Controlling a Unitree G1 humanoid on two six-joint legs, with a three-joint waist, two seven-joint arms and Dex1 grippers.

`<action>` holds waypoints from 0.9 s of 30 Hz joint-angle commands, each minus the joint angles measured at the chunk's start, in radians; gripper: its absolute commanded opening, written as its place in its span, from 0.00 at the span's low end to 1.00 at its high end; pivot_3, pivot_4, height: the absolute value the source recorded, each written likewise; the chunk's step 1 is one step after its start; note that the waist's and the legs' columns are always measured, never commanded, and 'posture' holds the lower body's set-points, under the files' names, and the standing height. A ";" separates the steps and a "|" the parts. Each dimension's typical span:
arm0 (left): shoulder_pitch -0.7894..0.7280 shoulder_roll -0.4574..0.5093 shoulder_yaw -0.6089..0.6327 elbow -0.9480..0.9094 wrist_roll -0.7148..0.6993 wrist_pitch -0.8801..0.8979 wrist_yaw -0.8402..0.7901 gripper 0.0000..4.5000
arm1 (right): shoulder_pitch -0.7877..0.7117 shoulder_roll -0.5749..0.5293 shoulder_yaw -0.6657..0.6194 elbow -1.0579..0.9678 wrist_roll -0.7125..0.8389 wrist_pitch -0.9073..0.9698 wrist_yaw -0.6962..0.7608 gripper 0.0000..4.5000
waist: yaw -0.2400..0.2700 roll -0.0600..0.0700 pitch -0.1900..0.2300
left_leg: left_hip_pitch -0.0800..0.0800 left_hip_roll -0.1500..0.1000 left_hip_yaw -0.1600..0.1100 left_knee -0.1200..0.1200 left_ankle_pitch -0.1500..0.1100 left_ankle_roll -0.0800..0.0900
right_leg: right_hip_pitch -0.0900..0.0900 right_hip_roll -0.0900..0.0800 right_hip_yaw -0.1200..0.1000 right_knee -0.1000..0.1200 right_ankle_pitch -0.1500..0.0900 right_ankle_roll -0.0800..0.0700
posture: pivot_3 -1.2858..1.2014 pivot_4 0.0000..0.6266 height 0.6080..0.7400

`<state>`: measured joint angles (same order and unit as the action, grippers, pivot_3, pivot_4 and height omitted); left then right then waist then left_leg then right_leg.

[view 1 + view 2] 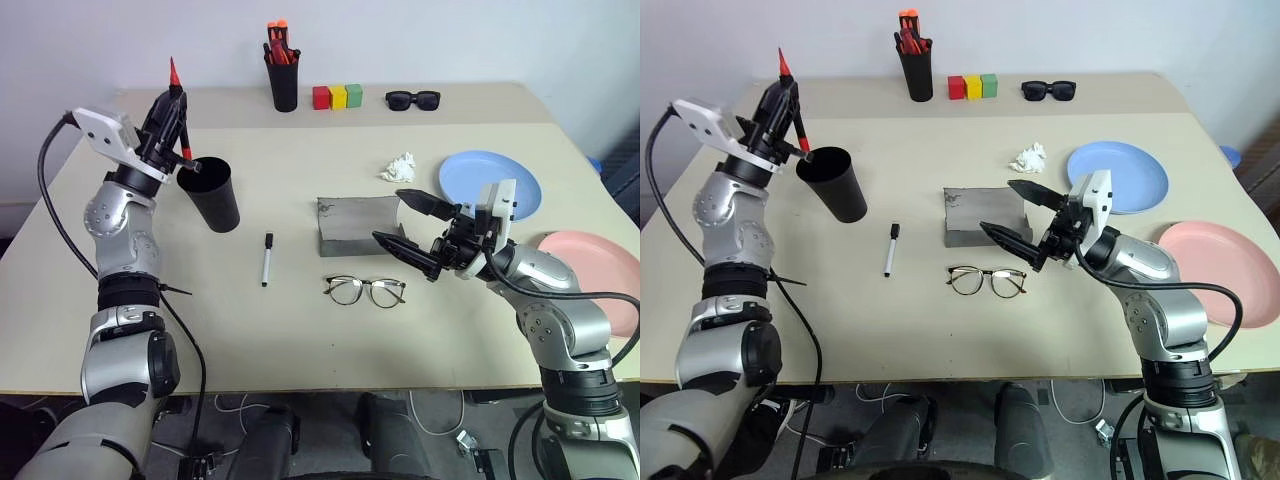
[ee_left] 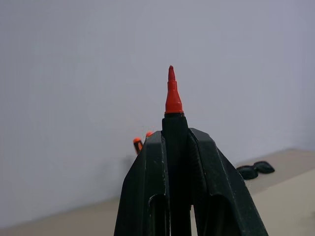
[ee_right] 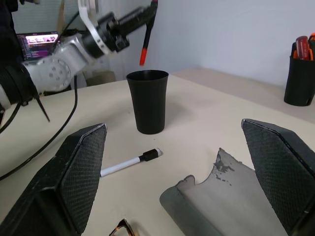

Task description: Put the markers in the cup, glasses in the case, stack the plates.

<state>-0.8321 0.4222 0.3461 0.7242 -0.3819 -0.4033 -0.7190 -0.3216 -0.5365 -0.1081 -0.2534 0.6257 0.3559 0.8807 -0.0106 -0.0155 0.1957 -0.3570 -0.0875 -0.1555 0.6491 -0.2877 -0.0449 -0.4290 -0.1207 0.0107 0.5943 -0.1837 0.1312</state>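
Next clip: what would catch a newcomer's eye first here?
Most striking is the left gripper holding the red marker upright just above the black cup, at the table's left. Near the middle, the right gripper hangs wide open beside the open grey case, with the glasses lying just in front of it and the white marker loose nearby.

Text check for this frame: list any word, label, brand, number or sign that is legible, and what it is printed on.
No text can be read in these pictures.
white marker: no legible print on its barrel.
red marker, held in the left gripper: no legible print.
cup, case, blue plate, pink plate: plain, no markings.
laptop screen, seen in the right wrist view: bright strip, too blurred to read.
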 commanded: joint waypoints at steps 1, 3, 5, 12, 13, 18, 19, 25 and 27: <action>-0.020 -0.007 0.008 0.028 -0.011 -0.055 -0.021 0.00 | -0.007 -0.017 -0.017 -0.038 -0.006 -0.015 0.001 1.00 | 0.000 0.000 0.000 | 0.000 0.000 0.000 0.000 0.000 0.000 | 0.000 0.000 0.000 0.000 0.000 0.000 | 0.52 0.24 1.00; -0.017 -0.019 0.009 0.049 -0.018 -0.066 -0.033 0.00 | -0.010 -0.017 -0.017 -0.038 -0.008 -0.015 0.000 1.00 | 0.000 0.000 0.000 | 0.000 0.000 0.000 0.000 0.000 0.000 | 0.000 0.000 0.000 0.000 0.000 0.000 | 0.52 0.24 1.00; -0.011 -0.027 0.009 0.068 -0.016 -0.082 -0.039 0.00 | -0.014 -0.016 -0.017 -0.038 -0.012 -0.014 -0.002 1.00 | 0.000 0.000 0.000 | 0.000 0.000 0.000 0.000 0.000 0.000 | 0.000 0.000 0.000 0.000 0.000 0.000 | 0.52 0.24 1.00; 0.016 -0.032 0.013 0.079 -0.013 -0.098 -0.047 0.00 | -0.012 -0.021 -0.025 -0.036 -0.021 -0.020 -0.003 1.00 | -0.002 0.000 0.000 | 0.000 0.000 0.000 0.000 0.000 0.000 | 0.000 0.000 0.000 0.000 0.000 0.000 | 0.52 0.24 1.00; 0.021 -0.032 0.014 0.078 -0.016 -0.095 -0.049 0.11 | -0.010 -0.022 -0.025 -0.036 -0.022 -0.021 -0.002 1.00 | -0.001 0.000 0.000 | 0.000 0.000 0.000 0.000 0.000 0.000 | 0.000 0.000 0.000 0.000 0.000 0.000 | 0.52 0.24 1.00; 0.039 -0.033 0.014 0.053 -0.028 -0.089 -0.051 0.68 | -0.012 -0.022 -0.022 -0.032 -0.027 -0.024 -0.002 1.00 | -0.001 0.000 0.000 | 0.000 0.000 0.000 0.000 0.000 0.000 | 0.000 0.000 0.000 0.000 0.000 0.000 | 0.52 0.24 1.00; 0.045 -0.033 0.013 0.041 -0.031 -0.084 -0.051 0.80 | -0.012 -0.022 -0.023 -0.032 -0.027 -0.024 -0.002 1.00 | -0.001 0.000 0.000 | 0.000 0.000 0.000 0.000 0.000 0.000 | 0.000 0.000 0.000 0.000 0.000 0.000 | 0.52 0.24 1.00; 0.144 -0.028 -0.012 -0.198 -0.067 0.070 -0.021 0.99 | -0.007 -0.023 -0.026 -0.033 -0.027 -0.023 -0.001 1.00 | -0.003 0.000 0.000 | 0.000 0.000 0.000 0.000 0.000 0.000 | 0.000 0.000 0.000 0.000 0.000 0.000 | 0.52 0.24 1.00; 0.207 -0.021 -0.040 -0.402 -0.122 0.265 0.029 0.99 | -0.004 -0.024 -0.027 -0.034 -0.026 -0.023 0.001 1.00 | -0.002 0.000 0.000 | 0.000 0.000 0.000 0.000 0.000 0.000 | 0.000 0.000 0.001 0.000 0.000 0.000 | 0.52 0.24 1.00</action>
<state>-0.6376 0.3832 0.3253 0.4819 -0.4558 -0.2594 -0.7244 -0.3213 -0.5517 -0.1098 -0.2534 0.5919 0.3544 0.8792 -0.0129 -0.0156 0.1957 -0.3568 -0.0873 -0.1554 0.6488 -0.2879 -0.0445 -0.4291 -0.1207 0.0117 0.5947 -0.1836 0.1313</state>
